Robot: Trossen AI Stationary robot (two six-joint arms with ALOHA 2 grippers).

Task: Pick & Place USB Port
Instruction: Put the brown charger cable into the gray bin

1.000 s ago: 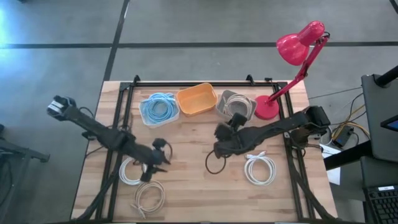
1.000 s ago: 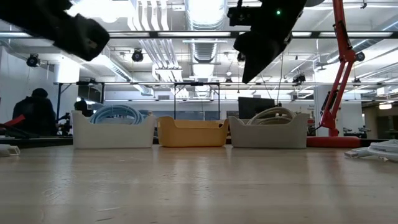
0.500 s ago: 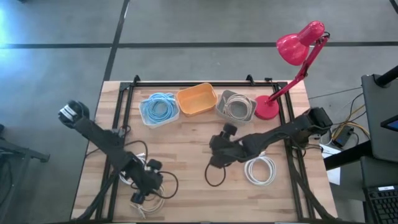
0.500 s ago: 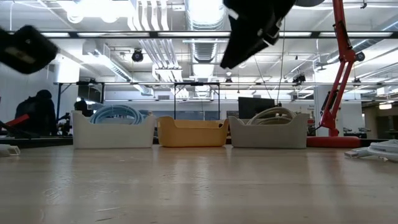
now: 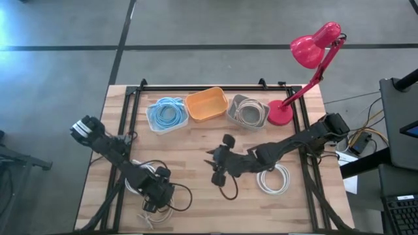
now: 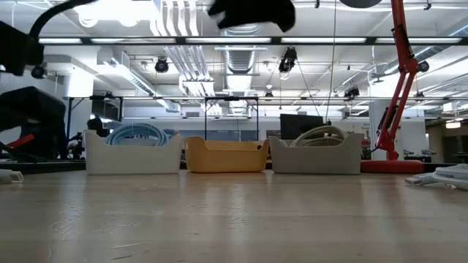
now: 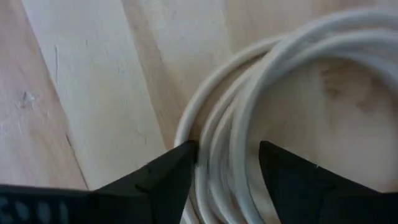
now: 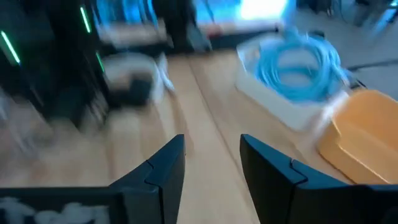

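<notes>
Overhead, the left claw (image 5: 151, 202) is low over the near-left part of the wooden table (image 5: 196, 140), right on top of a coiled white cable (image 5: 157, 207) that lies at the table's front edge, with a second white coil (image 5: 136, 177) just behind it. The right claw (image 5: 217, 171) sits near the table's middle, its tips over bare wood, with a black cable (image 5: 228, 189) looping just in front of it and another white coiled cable (image 5: 274, 178) lying beside its arm to the right. Along the far side stand three bins in a row: a white bin with a blue cable (image 5: 166, 113), an empty orange bin (image 5: 206, 105), and a grey bin with a pale cable (image 5: 248, 111), with a pink desk lamp (image 5: 307, 59) at the far-right corner. From table height, the same three bins line the far edge, white (image 6: 133, 153), orange (image 6: 225, 155), grey (image 6: 316, 153), and dark arm parts show only at the top and left edge. Through the left wrist camera, the left claw's fingers (image 7: 165, 177) stand open, straddling the strands of the white cable (image 7: 249, 118), which pass between them on the wood. Through the right wrist camera, the right claw's fingers (image 8: 158, 177) stand apart with nothing between them, above bare table, with the blue cable's bin (image 8: 292, 74) and orange bin (image 8: 367, 137) ahead.
</notes>
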